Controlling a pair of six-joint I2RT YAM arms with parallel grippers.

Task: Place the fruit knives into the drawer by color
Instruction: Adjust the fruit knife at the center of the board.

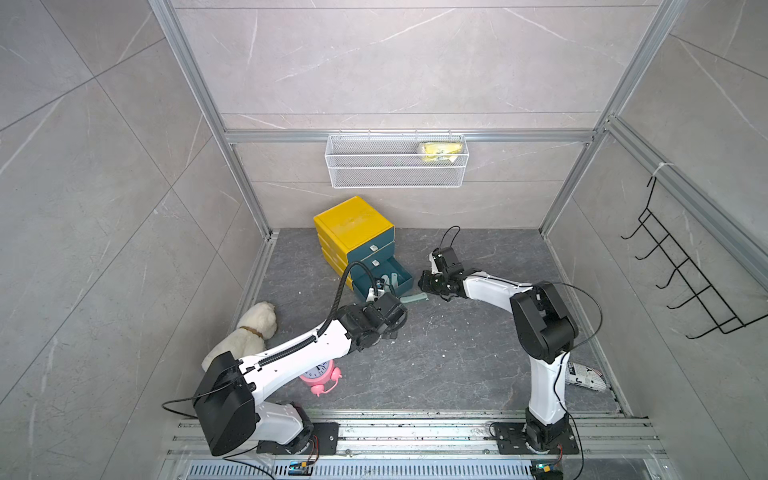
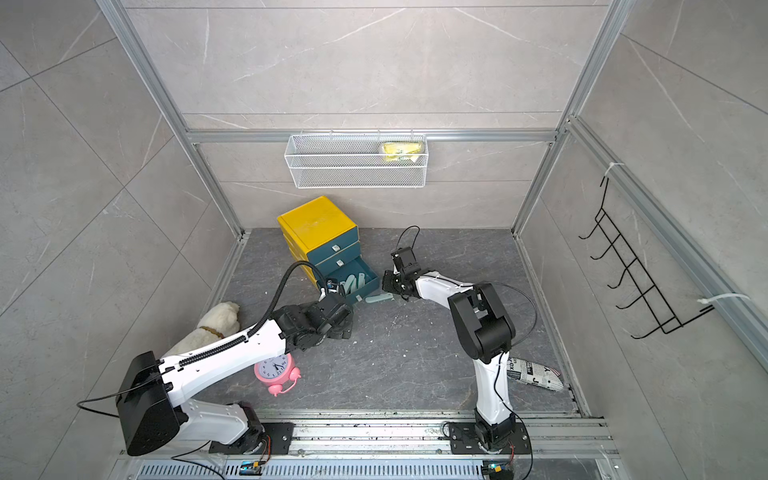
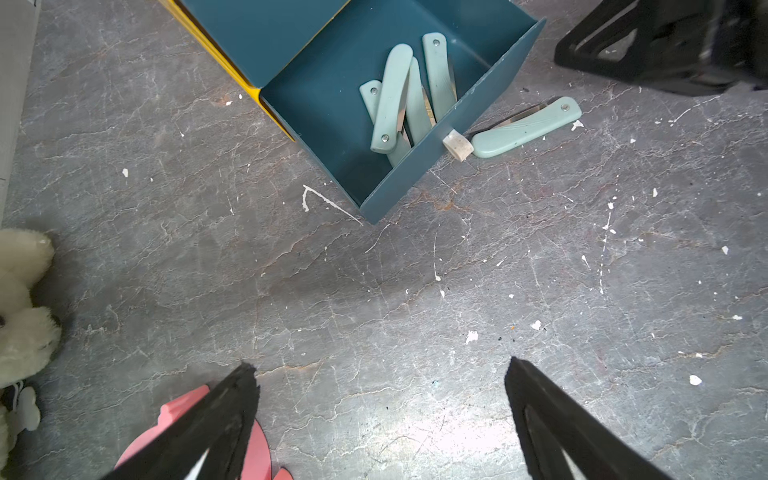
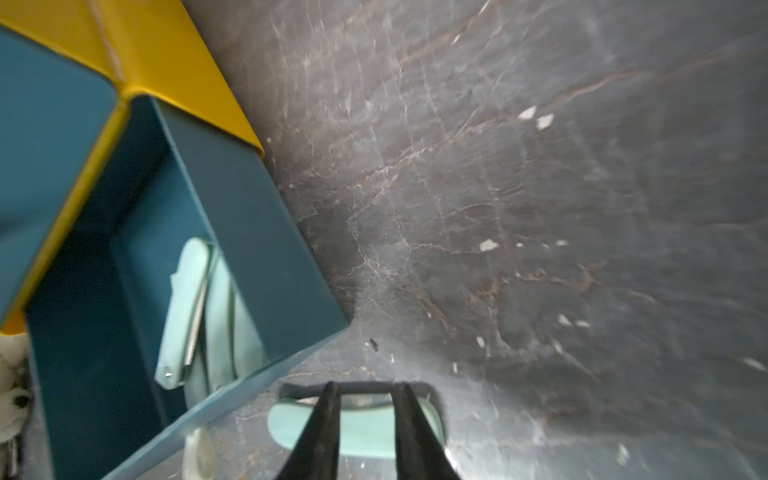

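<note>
Mint knife (image 4: pixel 365 430) partly hidden behind right jaws, narrowly apart, left jaws wide apart, drawer (image 4: pixel 249 232) cropped

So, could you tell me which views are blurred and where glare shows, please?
Right wrist view: motion-smeared, the drawer edges soft, glare on the floor beside the right pincer. Left wrist view: sharp, a bright patch on the floor near the left pincer. Both top views: crisp, evenly lit.
</note>
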